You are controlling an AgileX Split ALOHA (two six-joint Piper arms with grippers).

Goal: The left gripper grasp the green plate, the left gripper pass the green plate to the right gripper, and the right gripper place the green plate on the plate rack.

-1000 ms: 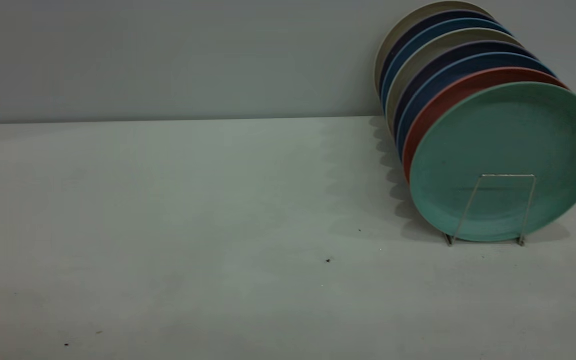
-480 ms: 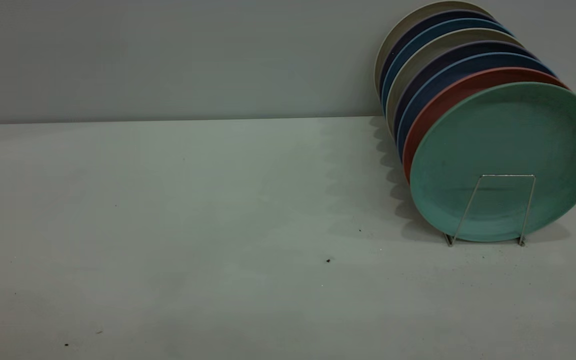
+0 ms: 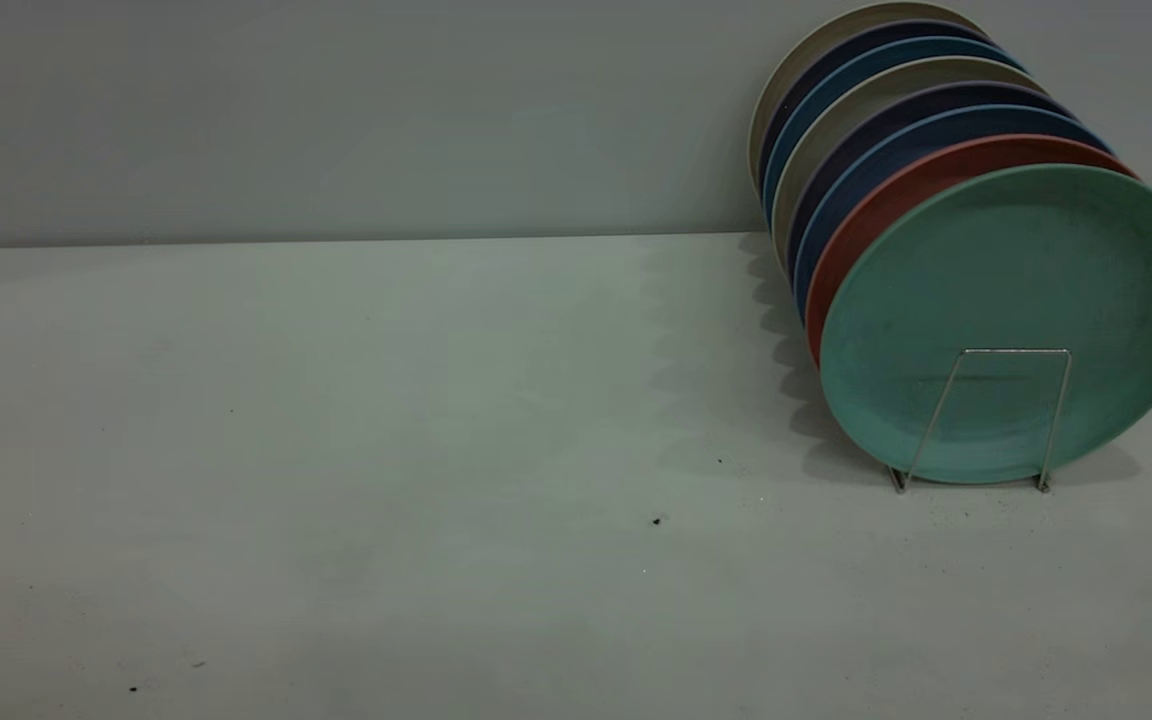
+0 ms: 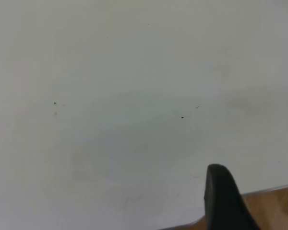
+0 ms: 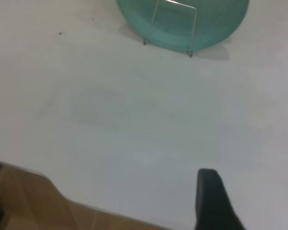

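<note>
The round teal-green matte plate [image 3: 1014,322] stands upright in the thin silver wire rack [image 3: 986,418], frontmost in the row, at the tabletop's [image 3: 386,450] three o'clock. Well apart, both black grippers, left gripper [image 4: 252,201] and right gripper [image 5: 247,203], hover spread apart over bare tabletop.

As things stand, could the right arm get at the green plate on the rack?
Probably yes. The green plate stands frontmost in the plate rack, behind only its front wire loop, and bare table lies between it and the right gripper, whose fingers are apart.
</note>
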